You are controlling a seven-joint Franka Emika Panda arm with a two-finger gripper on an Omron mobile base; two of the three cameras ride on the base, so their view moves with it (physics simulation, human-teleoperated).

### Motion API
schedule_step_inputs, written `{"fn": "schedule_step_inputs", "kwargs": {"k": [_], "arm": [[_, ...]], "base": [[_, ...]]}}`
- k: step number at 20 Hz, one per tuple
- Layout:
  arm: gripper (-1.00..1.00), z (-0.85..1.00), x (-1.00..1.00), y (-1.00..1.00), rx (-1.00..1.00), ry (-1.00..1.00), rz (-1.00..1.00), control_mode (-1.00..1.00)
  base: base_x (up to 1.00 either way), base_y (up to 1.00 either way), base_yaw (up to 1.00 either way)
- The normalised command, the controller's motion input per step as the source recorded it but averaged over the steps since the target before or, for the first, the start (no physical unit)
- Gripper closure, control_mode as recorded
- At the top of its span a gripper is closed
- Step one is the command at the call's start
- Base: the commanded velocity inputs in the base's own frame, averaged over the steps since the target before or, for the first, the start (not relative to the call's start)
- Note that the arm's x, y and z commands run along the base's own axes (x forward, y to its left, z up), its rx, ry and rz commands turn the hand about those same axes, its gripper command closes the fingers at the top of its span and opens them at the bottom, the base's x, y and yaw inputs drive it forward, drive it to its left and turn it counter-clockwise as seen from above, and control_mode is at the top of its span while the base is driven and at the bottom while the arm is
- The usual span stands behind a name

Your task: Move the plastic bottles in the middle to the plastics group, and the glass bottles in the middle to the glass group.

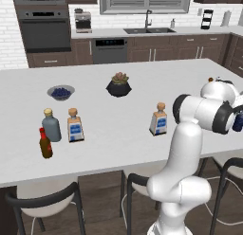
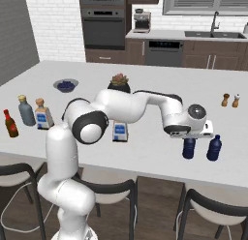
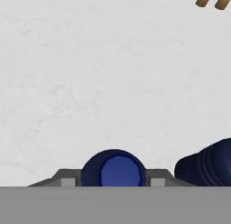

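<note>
- Two-finger gripper: directly above a small dark blue rounded plastic bottle, jaws flanking its top on both sides; grasped or merely bracketed, cannot tell.
- That bottle: upright on the white counter, just beside a second dark blue bottle. Likely light, stiff, smooth-sided; best held at the neck.
- Clear flat-sided corked glass bottle: mid-counter, probably heavier and fragile.

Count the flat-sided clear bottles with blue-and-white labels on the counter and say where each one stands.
2. One labelled bottle stands at the counter's left, beside the grey-blue squat bottle. The other labelled bottle stands alone mid-counter, partly behind the arm in the right base view. Nothing suggests more are hidden.
</note>
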Motion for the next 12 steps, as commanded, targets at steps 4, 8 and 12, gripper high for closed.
{"fn": "schedule_step_inputs", "kwargs": {"k": [4,8,12], "arm": [[1.0,-0.01,0.01,-0.13,0.0,-0.06,0.0,-1.0],[1.0,0.0,0.02,-0.13,0.0,0.0,0.0,-1.0],[1.0,0.0,0.0,-0.08,0.0,0.0,-0.02,-1.0]], "base": [[0.0,0.0,0.0],[0.0,0.0,0.0],[0.0,0.0,0.0]]}}
